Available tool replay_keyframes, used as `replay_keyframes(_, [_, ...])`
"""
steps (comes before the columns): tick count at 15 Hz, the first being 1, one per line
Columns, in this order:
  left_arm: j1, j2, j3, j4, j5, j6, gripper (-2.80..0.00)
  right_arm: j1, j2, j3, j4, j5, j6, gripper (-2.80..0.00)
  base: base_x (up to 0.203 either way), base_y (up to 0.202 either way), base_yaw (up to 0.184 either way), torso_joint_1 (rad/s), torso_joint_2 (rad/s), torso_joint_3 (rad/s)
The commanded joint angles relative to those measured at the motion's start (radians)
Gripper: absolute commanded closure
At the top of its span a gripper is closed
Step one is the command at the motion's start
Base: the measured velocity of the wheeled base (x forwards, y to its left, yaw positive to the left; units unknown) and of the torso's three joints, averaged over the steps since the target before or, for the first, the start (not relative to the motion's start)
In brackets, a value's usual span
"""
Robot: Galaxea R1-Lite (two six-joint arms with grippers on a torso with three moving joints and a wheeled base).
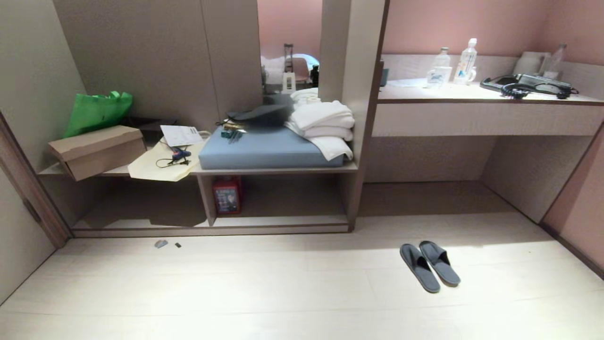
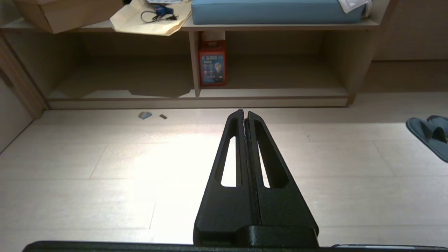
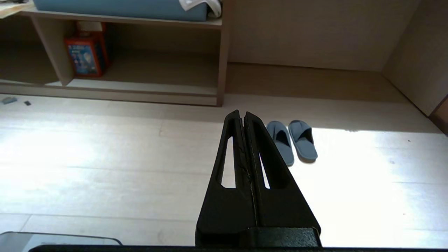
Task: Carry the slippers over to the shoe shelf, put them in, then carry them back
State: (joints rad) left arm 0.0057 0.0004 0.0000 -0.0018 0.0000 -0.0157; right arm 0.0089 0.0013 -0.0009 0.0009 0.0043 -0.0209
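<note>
I am looking into a room with a pale wood-plank floor (image 1: pixel 283 293), a grey-beige built-in unit along the far side and pink wall above it. Neither arm shows in the head view; each tool appears only in its own wrist view. My left tool (image 2: pixel 244 112) is clenched, its two black fingers pressed together at the tips, holding nothing, and it hangs above bare floor facing the shoe shelf (image 2: pixel 266 70). My right tool (image 3: pixel 242 113) is likewise clenched and empty, its fingers meeting along their whole length, above the floor further right.

The slippers (image 1: pixel 429 266) lie on the floor just beyond and to the right of the right tool, side by side and touching or nearly so, soles down, in a bright patch of light. They are well apart from the shoe shelf, which sits far left of them, and in front of the open space under the desk surface (image 1: pixel 481 97).

The shoe shelf is a low cubby split by an upright divider (image 1: pixel 206 198); a red box (image 1: pixel 227 194) stands just right of that divider. On the ledge above lie a blue cushion (image 1: pixel 264 148), folded white towels (image 1: pixel 325 125), a cardboard box (image 1: pixel 96 151), a green bag (image 1: pixel 96 111) and a manila envelope (image 1: pixel 155 167). Two small scraps (image 1: pixel 161 243) lie on the floor in front of the left compartment. On the desk surface at far right stand two plastic bottles (image 1: pixel 466 61) and a black telephone (image 1: pixel 528 85).
</note>
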Motion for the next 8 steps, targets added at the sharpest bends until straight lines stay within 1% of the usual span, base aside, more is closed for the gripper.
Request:
replay_keyframes(1, [0.0,0.0,0.0,-0.001,0.0,-0.002,0.0,0.002,0.0,0.001,0.001,0.002,-0.001,0.0,-0.187,0.0,0.0,-0.006,0.0,-0.002])
replay_keyframes(8, [0.0,0.0,0.0,-0.001,0.0,-0.004,0.0,0.0,0.0,-0.001,0.001,0.0,-0.001,0.0,-0.193,0.0,0.0,0.004,0.0,0.002])
